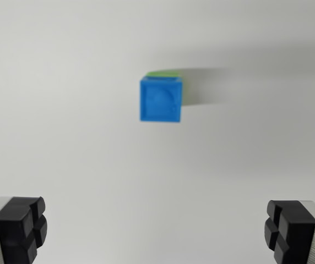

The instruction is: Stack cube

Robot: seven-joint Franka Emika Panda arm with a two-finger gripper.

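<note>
A blue cube [161, 100] sits in the middle of the wrist view on a white surface. A thin green strip [166, 73] shows just behind its top edge; it looks like a green cube mostly hidden under or behind the blue one. My gripper [156, 228] is open and wide, with nothing between its black fingertips [21, 223], which stand at the bottom corners of the view. The cubes lie well apart from the fingers, toward the top of the view.
The white surface [64, 137] fills the whole view. A soft grey shadow [212, 82] stretches from the cubes toward the wrist view's right.
</note>
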